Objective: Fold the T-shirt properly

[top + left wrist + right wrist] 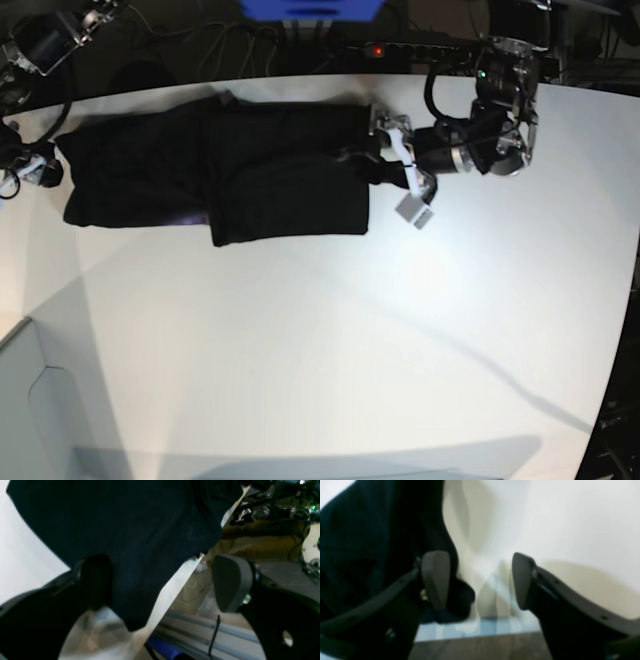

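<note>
The black T-shirt (280,175) lies folded into a long band along the far side of the white table (320,350), plain side up. My left gripper (403,168) stands open at the band's right end. In the left wrist view the T-shirt (125,530) lies behind one finger and its edge reaches into the gap of the left gripper (162,582), while the other finger is bare. My right gripper (42,168) is at the band's left end. In its wrist view the right gripper (480,580) is open, with the T-shirt (357,542) beside its left finger and bare table between the fingers.
Cables and a power strip (390,45) run behind the table's far edge. A grey box (40,400) sits at the near left corner. An aluminium rail (200,630) shows below the table edge in the left wrist view.
</note>
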`<state>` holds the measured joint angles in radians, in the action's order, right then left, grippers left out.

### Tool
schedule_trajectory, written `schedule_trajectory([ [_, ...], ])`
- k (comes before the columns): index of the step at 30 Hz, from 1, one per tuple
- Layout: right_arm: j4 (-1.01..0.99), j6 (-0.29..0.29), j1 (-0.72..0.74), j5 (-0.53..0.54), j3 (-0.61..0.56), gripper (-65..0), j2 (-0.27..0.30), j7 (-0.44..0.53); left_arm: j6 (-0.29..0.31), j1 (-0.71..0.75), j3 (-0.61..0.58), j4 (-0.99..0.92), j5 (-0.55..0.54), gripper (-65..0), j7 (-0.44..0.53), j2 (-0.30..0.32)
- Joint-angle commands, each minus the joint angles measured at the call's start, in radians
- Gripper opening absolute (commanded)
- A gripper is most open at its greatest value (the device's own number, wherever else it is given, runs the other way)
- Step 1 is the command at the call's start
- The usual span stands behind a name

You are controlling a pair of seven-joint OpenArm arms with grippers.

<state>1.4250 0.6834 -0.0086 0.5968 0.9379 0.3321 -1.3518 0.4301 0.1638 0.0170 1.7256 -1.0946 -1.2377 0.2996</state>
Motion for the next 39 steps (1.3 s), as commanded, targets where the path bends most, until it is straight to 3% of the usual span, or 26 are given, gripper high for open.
schedule_trajectory([
  [1, 0.015, 0.015, 0.008, 0.005, 0.019, -22.3, 0.022, -0.008, 0.002, -0.01, 0.002, 0.014, -0.022, -2.4, 0.013, 0.006],
  [8, 0.023, 0.015, 0.023, 0.005, 0.03, -16.5, 0.025, -0.028, -0.003, 0.001, 0.005, 0.014, -0.022, -2.4, 0.013, 0.003],
  [14, 0.017, 0.015, 0.022, 0.005, 0.03, 0.0, 0.022, -0.03, -0.007, 0.001, 0.002, 0.014, -0.022, -2.4, 0.013, 0.0],
  [20, 0.015, 0.015, 0.028, 0.008, 0.031, 0.0, 0.006, -0.045, -0.007, 0.001, 0.004, 0.014, -0.022, -2.4, 0.013, 0.0],
  [30, 0.015, 0.015, 0.039, 0.282, 0.031, 0.0, 0.005, -0.045, -0.007, 0.003, 0.007, -0.002, -0.022, -2.4, 0.013, 0.0],
  [39, 0.015, 0.015, 0.039, 0.286, 0.146, 0.0, -0.074, -0.045, -0.007, 0.01, 0.01, -0.043, -0.022, -2.4, 0.013, -0.001],
])
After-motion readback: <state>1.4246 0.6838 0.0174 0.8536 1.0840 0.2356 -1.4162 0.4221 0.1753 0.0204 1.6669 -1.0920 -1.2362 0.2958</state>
